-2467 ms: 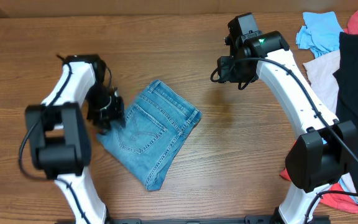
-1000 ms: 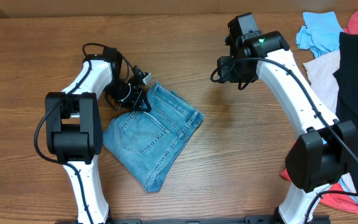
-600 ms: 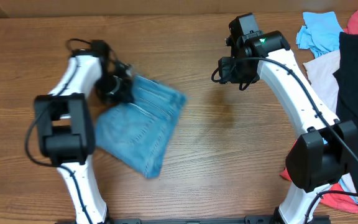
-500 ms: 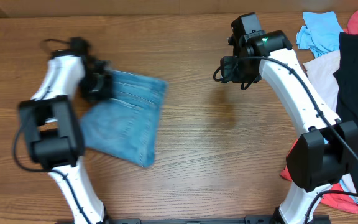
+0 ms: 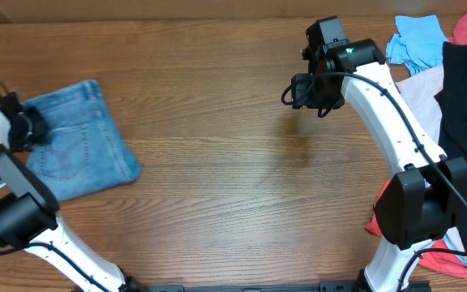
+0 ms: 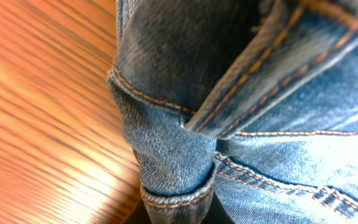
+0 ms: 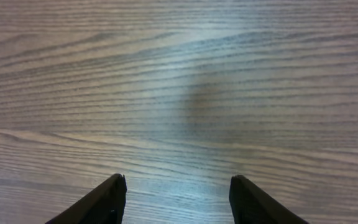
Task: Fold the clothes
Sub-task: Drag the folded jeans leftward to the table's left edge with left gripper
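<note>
We see the folded jeans (image 5: 79,142) lying at the far left of the table (image 5: 242,186), our left claw (image 5: 29,130) clamped on a bunched seam. Our right claw (image 7: 176,199) hangs with fingers apart, well away.

Folded light blue denim jeans (image 5: 78,139), flat at table's far left edge, orange stitching

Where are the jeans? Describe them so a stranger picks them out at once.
Start at the wooden table and go to its far left edge. The jeans lie there folded, light blue denim with orange stitching. The other clothes are piled at the far right, in plain black, red, white and sky-blue cloth.
</note>
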Controlling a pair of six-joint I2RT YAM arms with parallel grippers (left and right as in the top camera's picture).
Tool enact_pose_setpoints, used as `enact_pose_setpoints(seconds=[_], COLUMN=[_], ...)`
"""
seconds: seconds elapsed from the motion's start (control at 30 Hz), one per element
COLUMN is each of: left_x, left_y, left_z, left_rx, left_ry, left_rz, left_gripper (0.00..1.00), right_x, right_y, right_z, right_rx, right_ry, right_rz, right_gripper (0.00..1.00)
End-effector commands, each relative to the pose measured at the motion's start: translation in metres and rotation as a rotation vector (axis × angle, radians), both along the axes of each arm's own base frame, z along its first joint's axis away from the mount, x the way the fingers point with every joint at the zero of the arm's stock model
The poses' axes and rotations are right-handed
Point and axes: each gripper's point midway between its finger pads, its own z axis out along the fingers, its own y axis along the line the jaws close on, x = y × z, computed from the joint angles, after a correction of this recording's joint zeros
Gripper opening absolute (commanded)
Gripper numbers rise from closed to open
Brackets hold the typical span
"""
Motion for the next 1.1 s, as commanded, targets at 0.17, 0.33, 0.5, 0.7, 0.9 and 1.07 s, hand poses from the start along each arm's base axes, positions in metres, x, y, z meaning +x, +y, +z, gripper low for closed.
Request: enact_pose_setpoints(seconds=[0.17, 0.33, 0.5, 0.7, 0.9, 1.07], left_x=[0.044, 0.064, 0.066, 0.067, 0.092, 0.103], left_y=[0.016, 0.027, 0.049, 0.046, -0.023, -0.115], left_z=[0.046, 0.075, 0.104, 0.124, 0.132, 0.115], left_rx=[0.128, 0.254, 0.361, 0.337, 0.145, -0.067], left_ry=[-0.173, -0.195, -0.197, -0.208, -0.277, -0.245], left_rz=[-0.095, -0.112, -0.040, 0.006, -0.146, -0.317], left_gripper=[0.04, 0.04, 0.37, 1.00, 1.00, 0.83], right_x=[0.000, -0.002, -0.003, -0.007, -0.008, -0.009], right_y=[-0.003, -0.003, -0.004, -0.005, -0.005, -0.005], right_z=[0.005, 0.004, 0.004, 0.003, 0.003, 0.002], right_rx=[-0.002, -0.001, -0.003, -0.007, -0.008, -0.009], right_ry=[-0.005, 0.003, 0.011, 0.025, 0.030, 0.033], right_rz=[-0.017, -0.028, -0.031, -0.031, -0.031, -0.031], right_gripper=[0.57, 0.57, 0.57, 0.57, 0.57, 0.57])
